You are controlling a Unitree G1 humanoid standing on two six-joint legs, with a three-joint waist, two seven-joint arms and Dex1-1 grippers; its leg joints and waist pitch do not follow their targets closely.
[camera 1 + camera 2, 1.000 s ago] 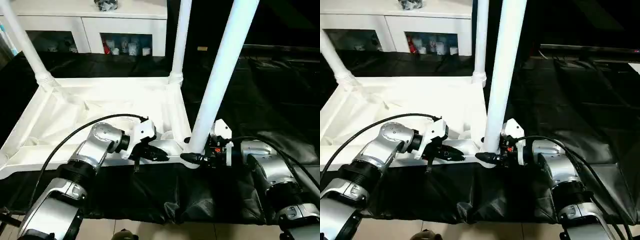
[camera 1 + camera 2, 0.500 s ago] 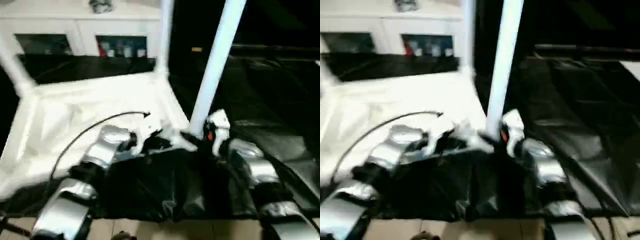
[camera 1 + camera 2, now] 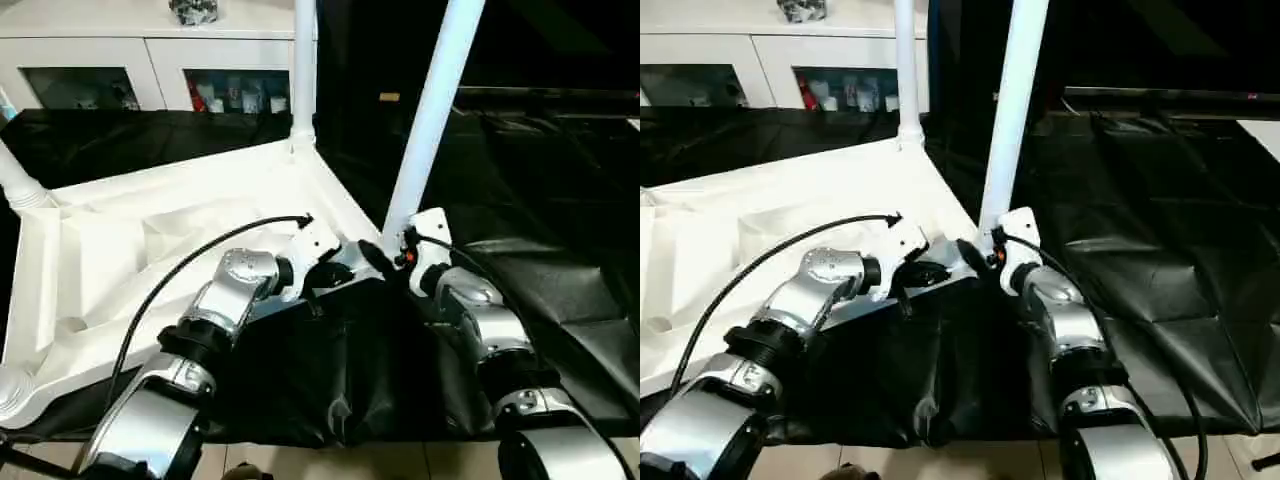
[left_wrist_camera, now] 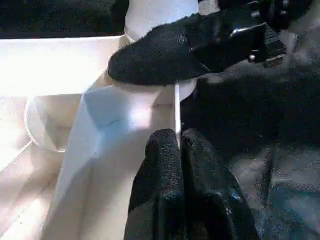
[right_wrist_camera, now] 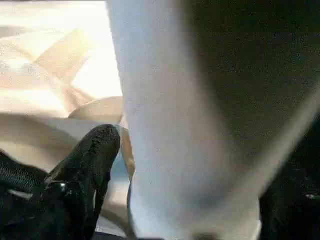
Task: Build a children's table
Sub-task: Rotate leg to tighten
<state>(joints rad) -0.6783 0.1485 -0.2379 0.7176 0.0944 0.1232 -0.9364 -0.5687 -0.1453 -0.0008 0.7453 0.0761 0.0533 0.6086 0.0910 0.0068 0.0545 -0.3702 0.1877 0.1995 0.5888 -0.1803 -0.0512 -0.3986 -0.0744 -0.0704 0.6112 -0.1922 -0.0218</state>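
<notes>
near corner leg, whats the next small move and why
Probably close the right pincer on the near corner leg again and twist it in its socket. It stands slightly tilted at the tabletop's corner, with the right pincer around its base and the shut left pincer braced on the rim.

The children's table (image 3: 200,215) lies upside down on the black-covered surface, all white, its ribbed underside facing up inside a raised rim and sitting skewed to the near edge. Three long tapered tube legs stand up from round corner sockets: one at the near right corner (image 3: 432,115), leaning slightly right, one at the far right corner (image 3: 304,70), and one at the far left (image 3: 17,180).
</notes>
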